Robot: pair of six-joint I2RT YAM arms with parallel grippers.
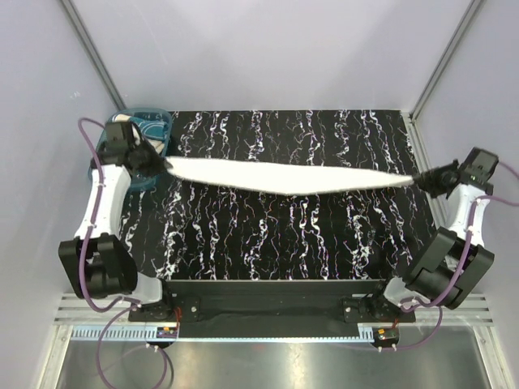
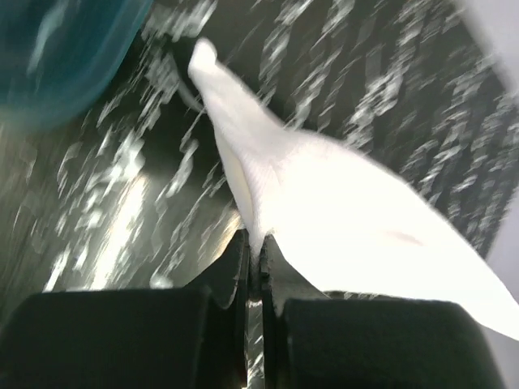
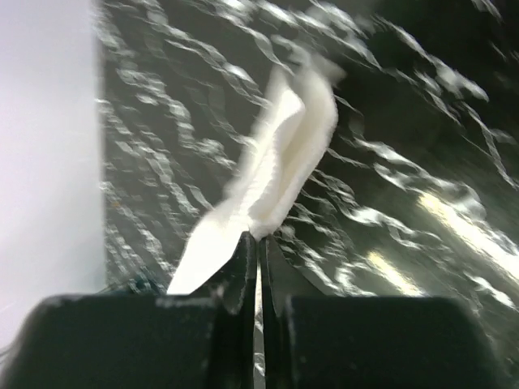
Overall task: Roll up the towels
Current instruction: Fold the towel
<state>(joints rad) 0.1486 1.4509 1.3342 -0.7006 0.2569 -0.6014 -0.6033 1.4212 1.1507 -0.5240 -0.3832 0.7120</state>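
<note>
The white towel [image 1: 284,174] hangs stretched in a long band across the black marbled table [image 1: 284,235], held off it at both ends. My left gripper [image 1: 165,164] is shut on its left end, next to the teal tub. In the left wrist view the towel [image 2: 340,203] fans out from the closed left gripper [image 2: 259,245]. My right gripper [image 1: 419,180] is shut on the right end. In the right wrist view a corner of the towel [image 3: 284,154] is pinched in the right gripper [image 3: 259,238]. A cream cloth with teal print [image 1: 147,126] lies in the tub, partly hidden by the left arm.
The translucent teal tub [image 1: 162,116] stands at the table's back left corner and shows blurred in the left wrist view [image 2: 65,57]. Pale walls close in the left, right and back. Both arm bases sit along the near edge.
</note>
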